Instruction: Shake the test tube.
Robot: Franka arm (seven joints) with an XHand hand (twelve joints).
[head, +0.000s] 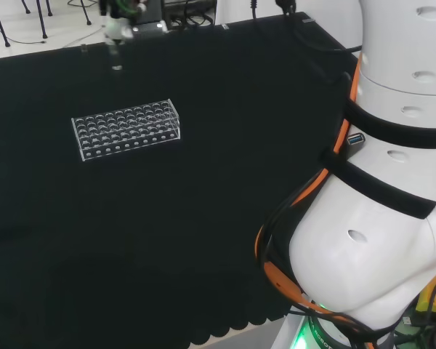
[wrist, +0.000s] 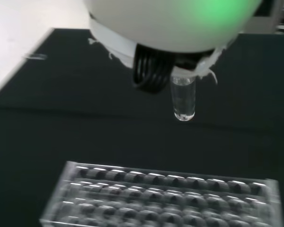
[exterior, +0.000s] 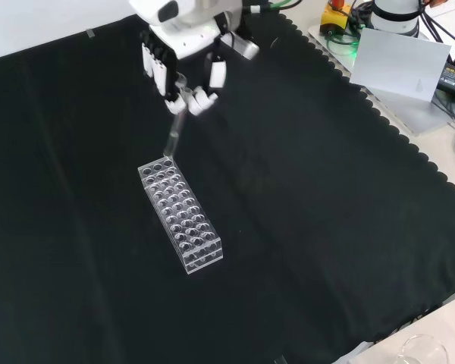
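One tube (exterior: pixel 174 139), clear, pinched at its top between curled fingers (exterior: pixel 199 99) of hand (exterior: pixel 183 67); hanging clear above far end of rack (exterior: pixel 180 214). Risks: slipping from pinch during shaking; striking rack if swung low, given closeness.
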